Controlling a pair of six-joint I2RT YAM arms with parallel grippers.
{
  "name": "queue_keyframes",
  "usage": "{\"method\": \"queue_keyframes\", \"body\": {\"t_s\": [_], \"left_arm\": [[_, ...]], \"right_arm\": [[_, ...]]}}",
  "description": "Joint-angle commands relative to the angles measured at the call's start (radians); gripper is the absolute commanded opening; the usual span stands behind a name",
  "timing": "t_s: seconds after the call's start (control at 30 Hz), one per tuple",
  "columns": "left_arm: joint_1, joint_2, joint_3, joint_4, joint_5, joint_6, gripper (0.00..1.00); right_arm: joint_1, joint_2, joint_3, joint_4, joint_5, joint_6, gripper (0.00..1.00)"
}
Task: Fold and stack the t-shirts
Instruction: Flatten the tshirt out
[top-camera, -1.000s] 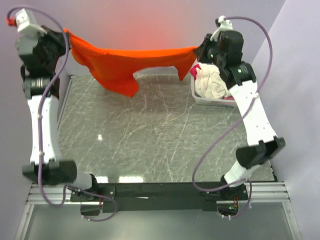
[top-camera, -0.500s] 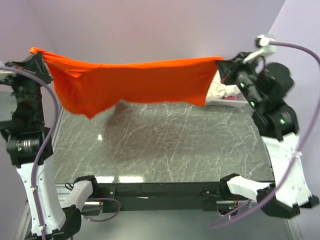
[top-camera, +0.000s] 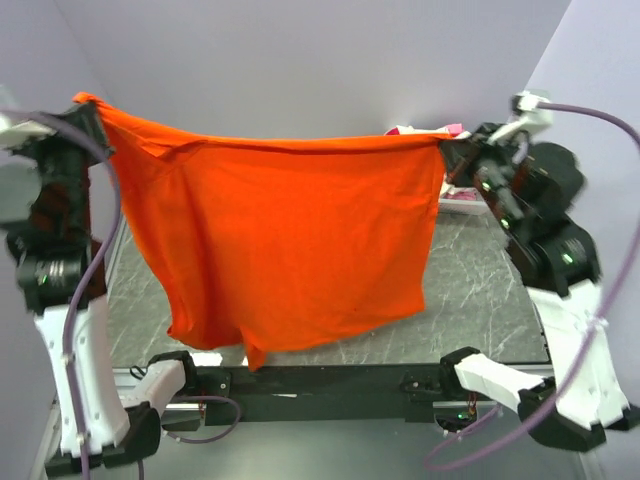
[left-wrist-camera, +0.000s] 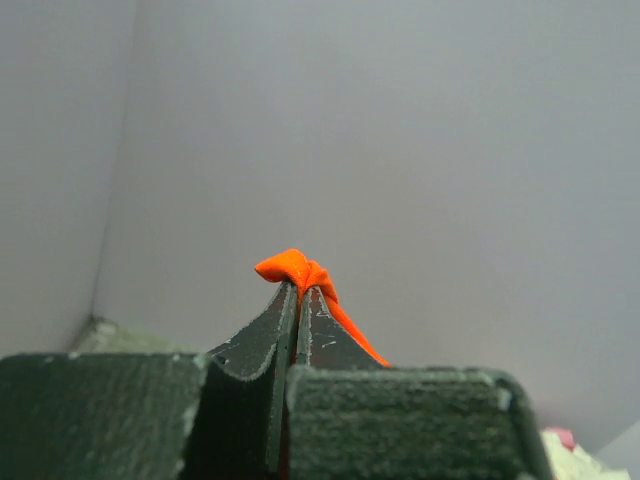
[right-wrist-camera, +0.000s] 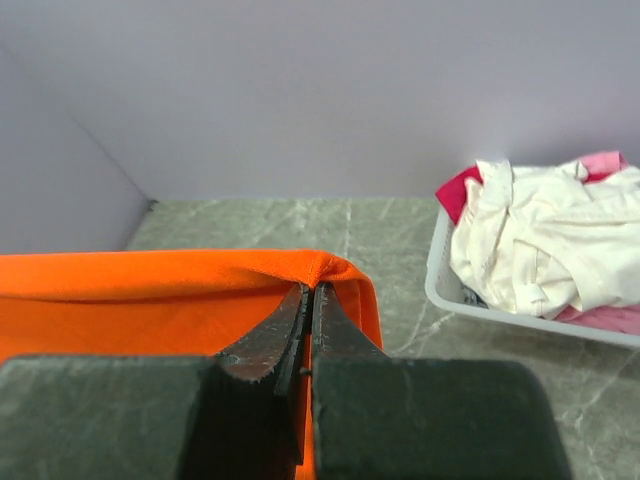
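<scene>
Left tool (left-wrist-camera: 300, 296) and right tool (right-wrist-camera: 310, 293) each clench the plain orange t-shirt (top-camera: 290, 240), stretched between them.

You're in a robot lab test cell: plain lavender walls (top-camera: 300, 60) box in a marble-patterned table (top-camera: 480, 290), with cabled arms (top-camera: 565, 310) bolted to a black rail (top-camera: 320, 380) along its near edge.

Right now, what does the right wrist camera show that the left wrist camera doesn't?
Right wrist only: the right claw, the white basket. Left wrist only: the left claw, an orange tuft poking past its tips. Both: a claw shut on the orange t-shirt, the cream-white shirt, plain wall.
</scene>
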Motion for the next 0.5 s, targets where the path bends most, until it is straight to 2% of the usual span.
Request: {"method": "queue_keyframes", "body": {"t_s": [0.0, 0.07, 0.17, 0.2, 0.23, 0.27, 0.3, 0.33, 0.37, 0.4, 0.47], "left_arm": [[0.004, 0.147, -0.088, 0.047, 0.062, -0.048, 0.00], [0.002, 0.223, -0.102, 0.050, 0.115, -0.051, 0.00], [0.004, 0.414, -0.082, 0.065, 0.219, -0.045, 0.00], [0.001, 0.530, -0.062, 0.064, 0.236, -0.040, 0.01], [-0.005, 0.588, -0.044, 0.071, 0.255, -0.033, 0.01], [-0.010, 0.644, 0.001, 0.078, 0.269, -0.029, 0.06], [-0.024, 0.757, 0.035, 0.071, 0.269, -0.029, 0.26], [-0.031, 0.812, 0.071, 0.062, 0.276, -0.031, 0.39], [-0.039, 0.865, 0.164, 0.039, 0.286, -0.022, 0.49], [-0.056, 0.951, 0.214, 0.007, 0.280, -0.019, 0.61], [-0.076, 1.002, 0.315, -0.068, 0.269, -0.035, 0.71]], "right_arm": [[-0.020, 0.096, -0.062, 0.073, 0.041, -0.030, 0.00], [-0.049, 0.162, -0.137, 0.115, -0.004, -0.030, 0.00], [-0.085, 0.283, -0.211, 0.225, -0.054, -0.032, 0.00], [-0.108, 0.323, -0.212, 0.265, -0.077, -0.035, 0.00], [-0.120, 0.410, -0.205, 0.280, -0.084, -0.044, 0.00], [-0.129, 0.462, -0.164, 0.288, -0.116, -0.050, 0.00], [-0.140, 0.578, -0.121, 0.259, -0.133, -0.055, 0.00], [-0.152, 0.640, -0.069, 0.230, -0.163, -0.056, 0.11], [-0.157, 0.700, 0.055, 0.193, -0.173, -0.070, 0.24], [-0.156, 0.793, 0.115, 0.119, -0.173, -0.076, 0.43], [-0.156, 0.849, 0.221, 0.080, -0.185, -0.090, 0.64]]}}
